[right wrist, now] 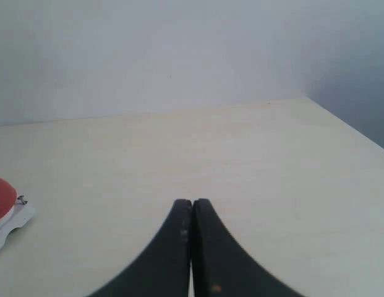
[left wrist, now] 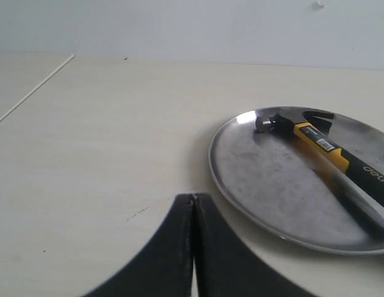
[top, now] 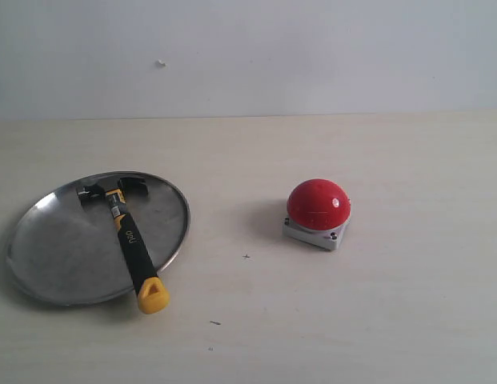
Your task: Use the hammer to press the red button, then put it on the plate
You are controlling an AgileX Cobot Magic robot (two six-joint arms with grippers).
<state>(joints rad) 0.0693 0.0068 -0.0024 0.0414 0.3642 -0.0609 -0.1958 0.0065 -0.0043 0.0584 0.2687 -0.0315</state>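
Note:
The hammer [top: 130,240] lies across the silver plate [top: 52,248], its dark head near the plate's far rim and its yellow end hanging over the near rim onto the table. The red button [top: 318,203] on its grey base stands to the right, apart from the plate. Neither arm shows in the exterior view. In the left wrist view my left gripper [left wrist: 193,197] is shut and empty, short of the plate [left wrist: 272,179] and the hammer [left wrist: 331,158]. My right gripper [right wrist: 192,202] is shut and empty over bare table, with the red button [right wrist: 1,199] at the frame's edge.
A pale wooden table [top: 376,320] carries everything, with a white wall [top: 312,48] behind it. The table's corner and side edge [right wrist: 340,124] show in the right wrist view. A thin seam [left wrist: 31,93] runs across the table in the left wrist view.

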